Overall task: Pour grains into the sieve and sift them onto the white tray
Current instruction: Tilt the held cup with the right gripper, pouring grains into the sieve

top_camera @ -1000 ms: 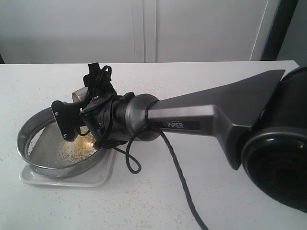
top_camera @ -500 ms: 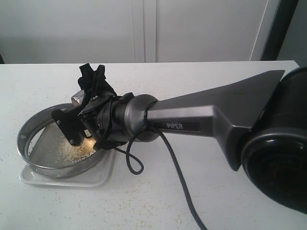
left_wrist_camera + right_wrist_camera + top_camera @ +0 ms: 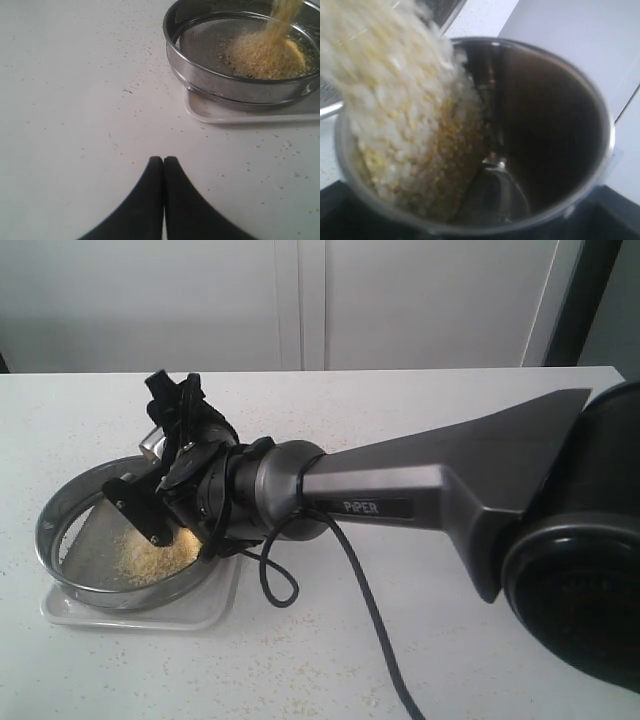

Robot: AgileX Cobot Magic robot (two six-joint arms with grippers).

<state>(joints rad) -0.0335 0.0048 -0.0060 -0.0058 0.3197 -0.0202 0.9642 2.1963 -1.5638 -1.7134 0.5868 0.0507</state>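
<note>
The right gripper (image 3: 150,452) is clamped on a small steel cup (image 3: 151,439), one black finger on either side of it. It holds the cup tipped on its side above the far right part of the sieve (image 3: 58,532). In the right wrist view the cup's (image 3: 560,125) mouth faces down towards the sieve rim, and the grains (image 3: 395,115), whitish bits mixed with yellow meal, slide over its lip. They fall in a yellow-tan stream (image 3: 282,20) onto a heap on the mesh (image 3: 255,57), directly under the cup and gripper. The sieve rests on the white tray (image 3: 205,608), whose rim shows beneath the steel band, at the left side of the bench (image 3: 120,670).

The left gripper (image 3: 163,167) has its fingers pressed together with nothing between them. It is over bare bench, well apart from the sieve (image 3: 200,75) and tray (image 3: 235,116). Stray specks dot the bench around it.
</note>
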